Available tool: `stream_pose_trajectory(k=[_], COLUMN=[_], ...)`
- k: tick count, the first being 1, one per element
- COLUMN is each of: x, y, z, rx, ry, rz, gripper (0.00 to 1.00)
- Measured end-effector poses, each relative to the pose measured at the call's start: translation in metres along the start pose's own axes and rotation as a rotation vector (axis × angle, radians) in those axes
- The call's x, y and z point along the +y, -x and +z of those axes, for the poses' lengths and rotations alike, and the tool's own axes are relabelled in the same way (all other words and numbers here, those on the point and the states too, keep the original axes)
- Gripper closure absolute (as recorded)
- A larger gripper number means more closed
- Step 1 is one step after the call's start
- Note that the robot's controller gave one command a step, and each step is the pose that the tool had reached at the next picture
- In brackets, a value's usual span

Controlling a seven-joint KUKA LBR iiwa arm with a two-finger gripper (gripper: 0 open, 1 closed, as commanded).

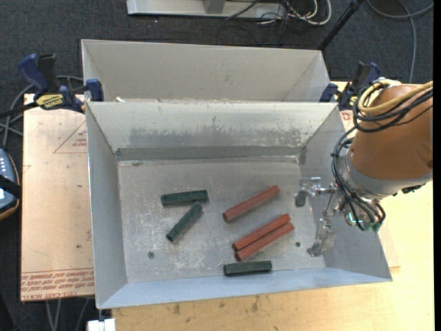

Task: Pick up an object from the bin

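- Dark carpet (69,12) lies round a grey metal bin (207,133), whose sloping walls run down to a flat, scuffed floor.
- Six short bars lie loose on that floor, none heaped: three red-brown and three dark green.
- One red-brown bar (251,203) lies alone near the middle, its right end tilted toward the back.
- Just in front of it a pair of red-brown bars (263,234) lies side by side on the same slant, touching along their length.
- To the left, a dark green bar (185,198) lies almost level, and a second green bar (185,223) slants just in front of it, its upper end close to the first.
- A third green bar (247,268) lies level at the front edge of the floor, just in front of the pair.
- The arm (389,140), under its orange cover and with cables looped round it, reaches in over the right wall.
- Its jaws stand wide apart, low at the right side of the bin, one toward the back and one toward the front, with bare floor between them.
- The pair of red-brown bars is the nearest thing, just left of the jaws and not touching them; the single red-brown bar is next nearest.
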State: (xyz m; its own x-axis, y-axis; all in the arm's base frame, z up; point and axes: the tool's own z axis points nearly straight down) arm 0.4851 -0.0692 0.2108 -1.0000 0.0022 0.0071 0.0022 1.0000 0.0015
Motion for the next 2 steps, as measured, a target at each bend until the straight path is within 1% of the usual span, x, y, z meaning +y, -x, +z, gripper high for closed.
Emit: stream_pose_trajectory(k=[1,2], x=[0.0498,0.0483], y=[0.0083,0.0121], z=[0.1412,0.1326], rx=[-0.004,-0.014], ry=[0.000,-0.001], rz=[-0.029,-0.028], gripper=[0.00,1.00])
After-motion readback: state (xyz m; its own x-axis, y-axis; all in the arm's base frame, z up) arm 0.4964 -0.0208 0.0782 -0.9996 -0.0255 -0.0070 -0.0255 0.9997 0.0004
